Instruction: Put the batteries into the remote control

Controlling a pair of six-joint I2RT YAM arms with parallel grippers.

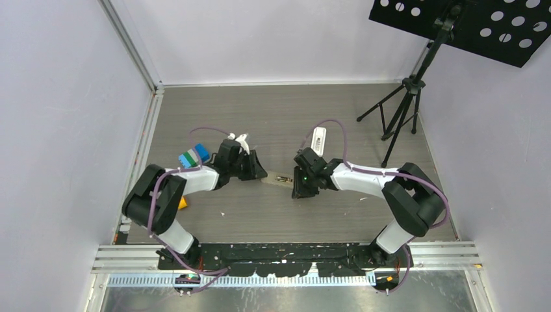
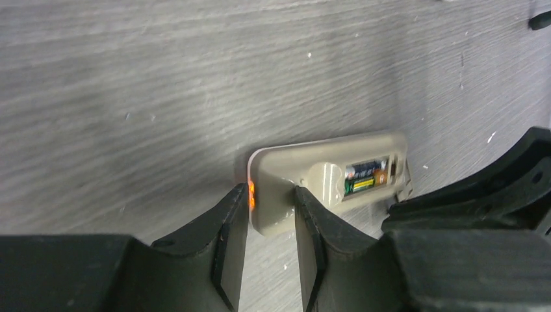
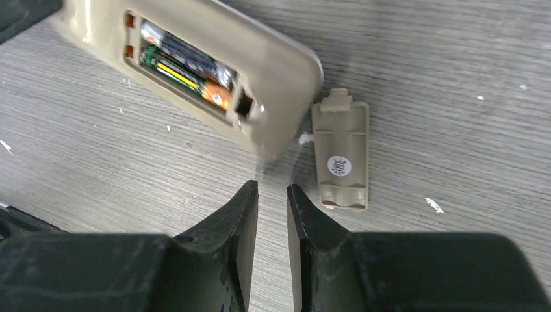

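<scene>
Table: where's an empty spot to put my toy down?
Bare grey wooden table runs along the back wall, left of the black tripod. More lies in front, along the black mounting rail. The middle is crowded: left claw, right claw, beige plastic remote control and its loose beige cover.

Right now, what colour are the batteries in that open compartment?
The batteries are black with green, yellow and orange markings, clearest in the right wrist view.

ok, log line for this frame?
batteries: two in recess | remote control: back up on table | left gripper: clamped on its end | right gripper: narrowly open, empty | battery cover: off, beside remote
</scene>
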